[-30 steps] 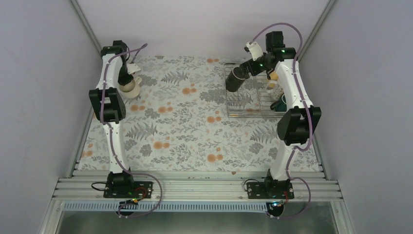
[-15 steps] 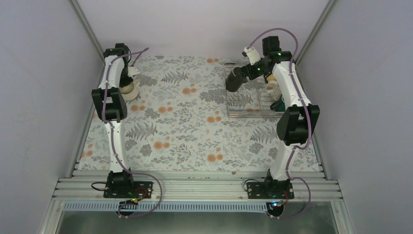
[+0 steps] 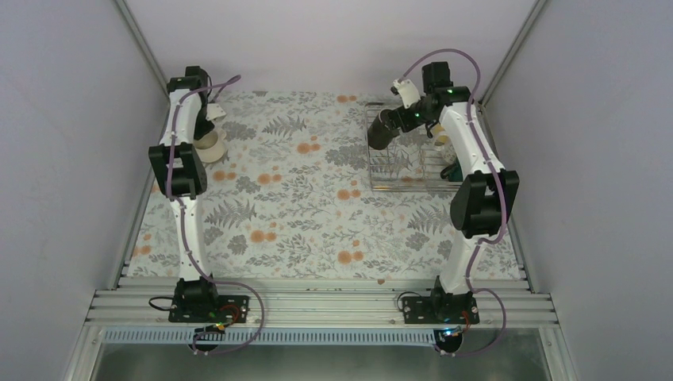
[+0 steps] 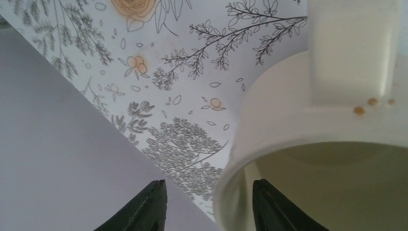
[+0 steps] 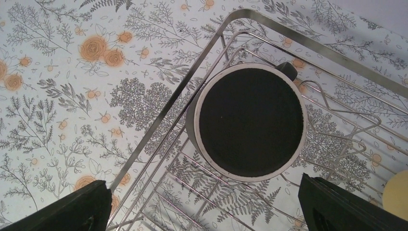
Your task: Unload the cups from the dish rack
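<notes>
The cream-white cup [image 3: 210,150] stands upright on the floral cloth at the far left. My left gripper [image 3: 208,137] is open over its rim. In the left wrist view one fingertip [image 4: 272,207] is inside the cup [image 4: 308,120] and the other is outside, and neither is pressed to the wall. The wire dish rack [image 3: 428,187] stands at the far right. My right gripper [image 3: 380,132] hangs wide open above the rack's left corner. The right wrist view shows the black cup [image 5: 250,120] upside down in the rack [image 5: 159,120], below the gripper [image 5: 209,192]. A pale cup [image 3: 441,142] and the dark green cup [image 3: 453,170] sit at the rack's right end.
Grey walls stand close behind and to the left of the cream cup [image 4: 57,159]. A yellowish round shape [image 5: 397,195] shows at the right edge of the right wrist view. The flowered cloth [image 3: 317,206] covers the table between the arms.
My left gripper has shifted slightly with the cream cup, which now rests a bit nearer the left wall. My right gripper has drawn a little back and left over the rack's corner.
</notes>
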You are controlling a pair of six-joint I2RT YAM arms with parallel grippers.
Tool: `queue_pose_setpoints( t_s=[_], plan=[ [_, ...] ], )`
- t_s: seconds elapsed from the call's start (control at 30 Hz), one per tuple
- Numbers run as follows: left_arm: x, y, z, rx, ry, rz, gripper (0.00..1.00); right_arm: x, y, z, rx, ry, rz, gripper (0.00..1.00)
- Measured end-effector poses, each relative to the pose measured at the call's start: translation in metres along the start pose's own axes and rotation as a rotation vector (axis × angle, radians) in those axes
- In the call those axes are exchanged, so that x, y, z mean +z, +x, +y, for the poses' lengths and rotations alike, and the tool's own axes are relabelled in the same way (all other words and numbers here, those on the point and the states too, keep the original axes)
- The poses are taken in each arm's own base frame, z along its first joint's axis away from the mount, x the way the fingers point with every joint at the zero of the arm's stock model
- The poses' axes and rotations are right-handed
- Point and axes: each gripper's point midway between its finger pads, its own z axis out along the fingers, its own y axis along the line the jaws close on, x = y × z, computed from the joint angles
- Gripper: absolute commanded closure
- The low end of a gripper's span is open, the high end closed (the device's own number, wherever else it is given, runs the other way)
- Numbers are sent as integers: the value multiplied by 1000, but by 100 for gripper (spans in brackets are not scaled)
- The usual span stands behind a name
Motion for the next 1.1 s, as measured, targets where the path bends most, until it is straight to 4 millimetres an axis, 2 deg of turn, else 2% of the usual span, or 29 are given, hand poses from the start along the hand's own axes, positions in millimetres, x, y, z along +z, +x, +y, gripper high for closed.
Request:
queue_pose_setpoints(
  t_s=[0.13, 0.2, 0.23, 0.3, 0.37, 0.47, 0.5, 0.63, 0.7, 0.8, 0.97, 1.1],
  plan=[
    [-2, 0, 8, -4, -30, 1, 25, 1, -2, 1, 5, 5, -3, 0],
    [-7, -2, 14, -12, -48, -13, 2, 1, -2, 1, 10, 5, -5, 0],
    [-13, -3, 18, -18, -63, -25, 0, 1, -3, 2, 13, 5, -6, 0],
    [-28, -7, 27, -42, -91, -69, 0, 1, -4, 2, 18, 5, -9, 0],
    [-52, -11, 36, -76, -123, -128, 0, 1, -4, 2, 26, 5, -10, 0],
    [-104, -13, 48, -147, -182, -250, 0, 1, -6, 2, 38, 6, -13, 0],
    [-128, -12, 51, -181, -206, -305, 0, 1, -6, 1, 42, 6, -14, 0],
    [-201, -4, 51, -289, -275, -493, 0, 1, -7, 1, 53, 6, -15, 0],
    [-223, -1, 46, -329, -302, -561, 0, 2, -7, 1, 56, 3, -14, 0],
    [-237, 1, 31, -374, -339, -634, 0, 7, -8, 1, 63, -14, -7, 0],
    [-233, -11, 0, -411, -354, -699, 0, 27, -10, -2, 84, -45, 16, 0],
    [-237, -14, -9, -442, -359, -749, 0, 42, -6, -9, 105, -41, 44, 0]
  ],
)
